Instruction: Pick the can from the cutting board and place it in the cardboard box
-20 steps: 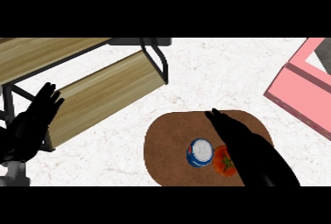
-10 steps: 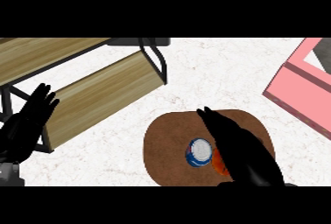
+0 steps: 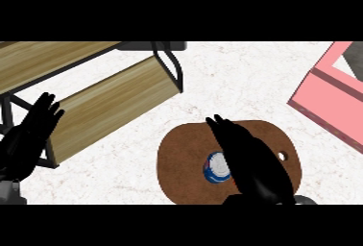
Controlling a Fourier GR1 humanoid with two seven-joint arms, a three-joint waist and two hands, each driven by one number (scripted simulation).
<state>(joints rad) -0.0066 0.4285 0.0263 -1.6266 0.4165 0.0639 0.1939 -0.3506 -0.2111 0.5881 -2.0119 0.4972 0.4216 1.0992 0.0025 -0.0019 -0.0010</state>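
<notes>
In the head view, you are holding the right hand point(image 3: 249, 161), fingers straight and together, over the blue-and-white can point(image 3: 215, 168) standing on the round brown wooden cutting board point(image 3: 181, 163) at lower centre, seemingly lining up a grasp, while the left hand point(image 3: 32, 132) is resting open at the left edge.

Kitchen worktop, seen steeply from above.
White speckled stone-look table point(image 3: 234, 81) carries a round brown wooden cutting board point(image 3: 184, 158) near centre with a can point(image 3: 215, 169) standing on it. Pink box point(image 3: 333, 103) at far right edge. Wood-slatted piece on a dark metal frame point(image 3: 106, 103) at far left. Food-prep gear, nothing lab or shop-like.
</notes>
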